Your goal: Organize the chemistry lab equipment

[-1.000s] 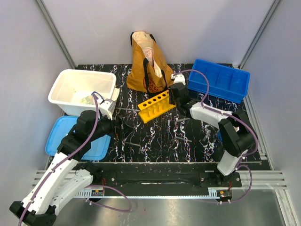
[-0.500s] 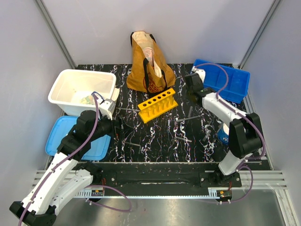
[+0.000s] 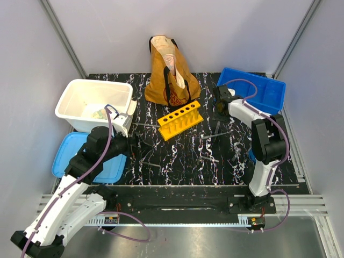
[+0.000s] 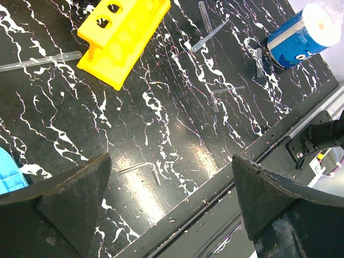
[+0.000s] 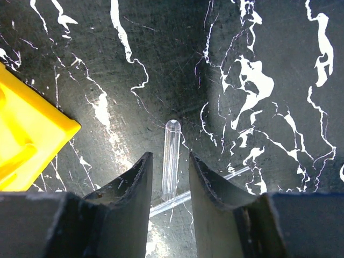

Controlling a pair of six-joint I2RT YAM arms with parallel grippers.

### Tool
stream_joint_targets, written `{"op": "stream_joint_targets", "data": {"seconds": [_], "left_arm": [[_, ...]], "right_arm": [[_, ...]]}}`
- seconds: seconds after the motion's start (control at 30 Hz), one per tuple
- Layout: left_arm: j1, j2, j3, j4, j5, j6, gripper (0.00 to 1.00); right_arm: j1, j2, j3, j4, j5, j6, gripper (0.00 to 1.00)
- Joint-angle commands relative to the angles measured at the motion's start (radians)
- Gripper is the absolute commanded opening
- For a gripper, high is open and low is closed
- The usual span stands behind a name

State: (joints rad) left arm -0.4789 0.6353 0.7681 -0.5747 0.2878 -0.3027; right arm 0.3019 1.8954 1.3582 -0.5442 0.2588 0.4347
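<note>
The yellow six-hole rack (image 3: 180,119) lies at mid-table; its end shows in the right wrist view (image 5: 27,140) and the left wrist view (image 4: 121,37). A clear test tube (image 5: 171,156) lies flat on the black marbled table, crossing a thin clear pipette (image 5: 215,183). My right gripper (image 5: 169,157) points down just right of the rack (image 3: 219,112), open, one finger on each side of the tube with gaps both sides. My left gripper (image 4: 171,161) hangs wide open over the near-left table (image 3: 134,145), holding nothing. More thin tubes (image 4: 259,59) and a pipette (image 4: 40,60) lie scattered.
A mustard tote bag (image 3: 169,75) stands behind the rack. A blue bin (image 3: 258,91) sits back right, a white tub (image 3: 94,99) back left, a blue lid (image 3: 67,156) beside the left arm. A blue-and-white roll (image 4: 298,35) stands near the right arm's base.
My right gripper swung from the rack's right end toward the blue bin, then came back down over the tube lying right of the rack. The left arm has not moved.
</note>
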Motion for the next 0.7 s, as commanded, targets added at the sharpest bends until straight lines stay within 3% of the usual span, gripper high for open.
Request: {"op": "stream_joint_targets", "data": {"seconds": [0.0, 0.5, 0.67], "left_arm": [[-0.003, -0.006, 0.008, 0.044, 0.013, 0.004, 0.99], [-0.001, 0.010, 0.007, 0.050, 0.027, 0.001, 0.97], [-0.003, 0.017, 0.004, 0.053, 0.027, -0.006, 0.95]], "right_arm": [[0.000, 0.024, 0.044, -0.020, -0.010, 0.029, 0.38], [-0.014, 0.123, 0.071, -0.022, -0.020, 0.030, 0.34], [-0.015, 0.146, 0.073, -0.011, -0.032, 0.016, 0.27]]}}
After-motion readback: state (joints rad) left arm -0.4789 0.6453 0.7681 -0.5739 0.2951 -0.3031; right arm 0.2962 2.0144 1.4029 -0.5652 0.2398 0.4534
